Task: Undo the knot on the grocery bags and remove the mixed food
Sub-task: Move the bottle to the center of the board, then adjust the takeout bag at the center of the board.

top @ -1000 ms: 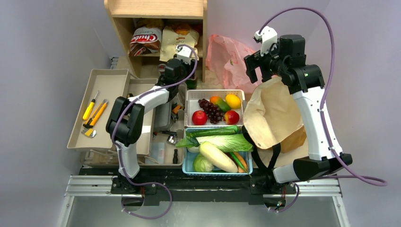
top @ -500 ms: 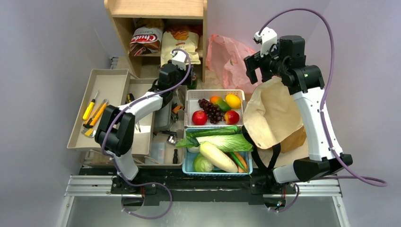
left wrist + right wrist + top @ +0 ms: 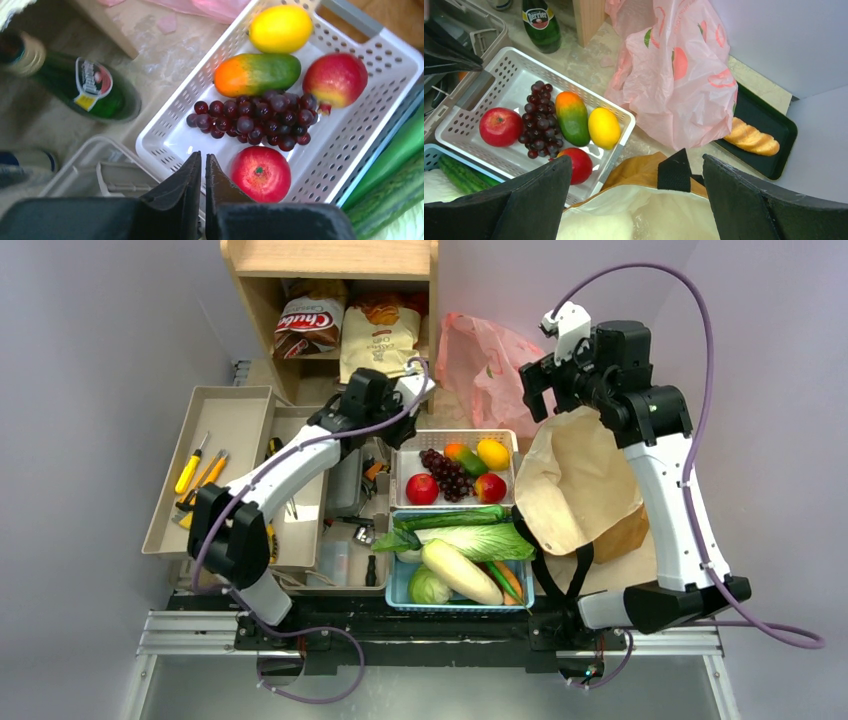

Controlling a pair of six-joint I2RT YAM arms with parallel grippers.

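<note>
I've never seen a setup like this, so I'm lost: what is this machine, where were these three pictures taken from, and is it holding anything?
It is two robot arms bolted to a table's near edge. The overhead picture looks down on both: the left arm and right arm. The other two pictures come from small cameras on each wrist, looking past the jaws. On the table sit a white basket of fruit, a blue basket of vegetables, a pink bag, a beige bag, a tool tray and a snack shelf. The left jaws are shut near the white basket's corner, the right jaws wide open above the beige bag; neither holds anything.
</note>
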